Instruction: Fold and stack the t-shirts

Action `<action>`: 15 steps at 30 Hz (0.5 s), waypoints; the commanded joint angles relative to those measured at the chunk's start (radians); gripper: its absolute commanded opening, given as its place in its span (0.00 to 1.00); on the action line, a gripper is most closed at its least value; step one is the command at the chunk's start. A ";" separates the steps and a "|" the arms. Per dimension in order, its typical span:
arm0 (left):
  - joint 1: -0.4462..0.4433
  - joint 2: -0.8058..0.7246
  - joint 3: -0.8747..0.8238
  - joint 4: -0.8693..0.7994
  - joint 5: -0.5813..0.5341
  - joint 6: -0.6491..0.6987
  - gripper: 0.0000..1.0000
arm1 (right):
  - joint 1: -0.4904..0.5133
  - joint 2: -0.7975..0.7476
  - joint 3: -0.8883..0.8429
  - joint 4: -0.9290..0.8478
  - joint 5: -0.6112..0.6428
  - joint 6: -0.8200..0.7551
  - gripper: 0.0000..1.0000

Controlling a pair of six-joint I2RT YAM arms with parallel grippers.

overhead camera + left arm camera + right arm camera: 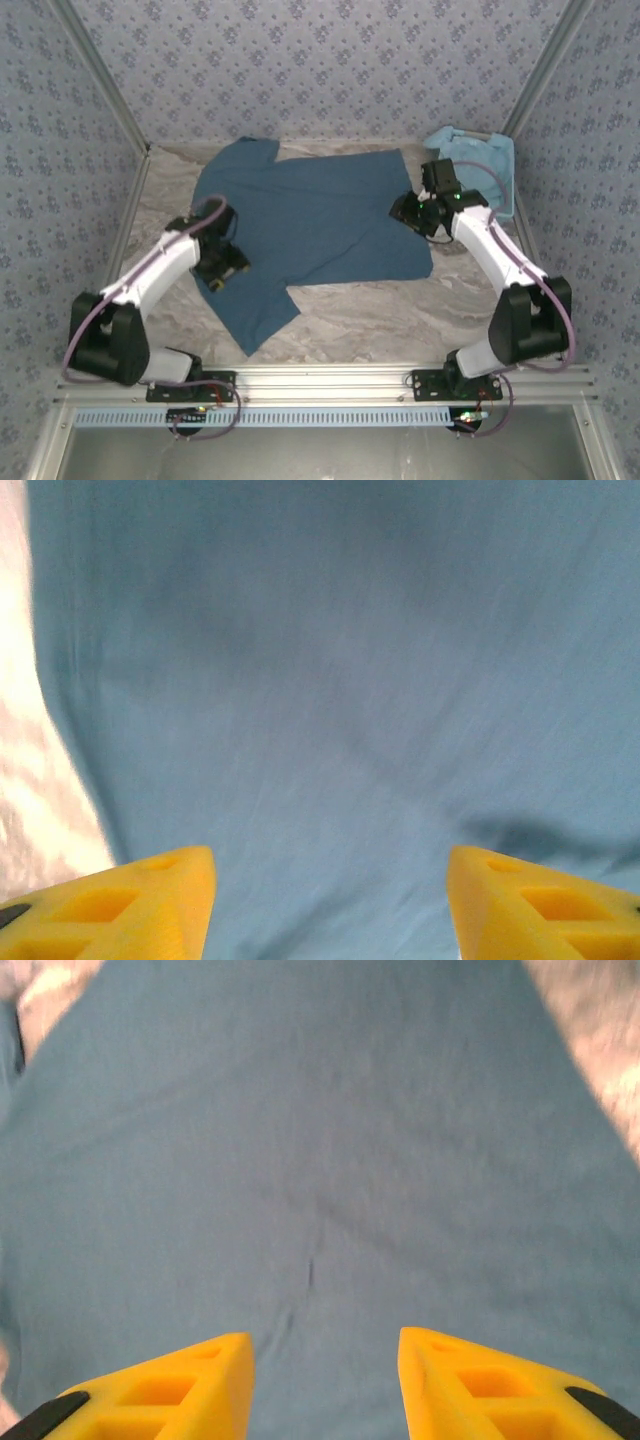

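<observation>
A dark teal-blue t-shirt (310, 225) lies spread flat across the middle of the table, one sleeve reaching toward the near left and another toward the far left. My left gripper (222, 268) hovers over the shirt's left part, near the lower sleeve. In the left wrist view its yellow fingers (170, 905) stand wide apart above smooth cloth (340, 680), holding nothing. My right gripper (410, 212) is at the shirt's right edge. Seen from the right wrist, this gripper (325, 1385) is open over the cloth (320, 1160), with nothing between the fingers.
A pale-blue basket (478, 165) sits in the far right corner, just behind the right arm. Patterned walls close in the table on three sides. Bare marbled tabletop (400, 320) shows along the near edge, and a strip of the tabletop (40, 800) lies left of the shirt.
</observation>
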 commanded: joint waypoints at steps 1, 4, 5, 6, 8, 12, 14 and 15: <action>-0.132 -0.123 -0.109 -0.106 0.043 -0.100 0.61 | 0.028 -0.124 -0.087 -0.111 -0.104 -0.078 0.45; -0.283 -0.222 -0.216 -0.163 0.044 -0.183 0.58 | 0.047 -0.220 -0.160 -0.172 -0.179 -0.113 0.45; -0.325 -0.250 -0.245 -0.165 0.045 -0.212 0.58 | 0.056 -0.250 -0.182 -0.175 -0.200 -0.118 0.45; -0.367 -0.275 -0.278 -0.163 0.047 -0.243 0.56 | 0.064 -0.281 -0.206 -0.181 -0.209 -0.119 0.46; -0.432 -0.309 -0.327 -0.121 0.050 -0.280 0.53 | 0.080 -0.323 -0.238 -0.192 -0.210 -0.113 0.46; -0.498 -0.280 -0.378 -0.027 0.038 -0.261 0.53 | 0.106 -0.348 -0.278 -0.193 -0.209 -0.093 0.46; -0.502 -0.256 -0.380 0.007 0.017 -0.232 0.54 | 0.126 -0.345 -0.281 -0.189 -0.204 -0.087 0.46; -0.503 -0.250 -0.384 0.032 0.010 -0.217 0.54 | 0.133 -0.345 -0.280 -0.187 -0.203 -0.087 0.46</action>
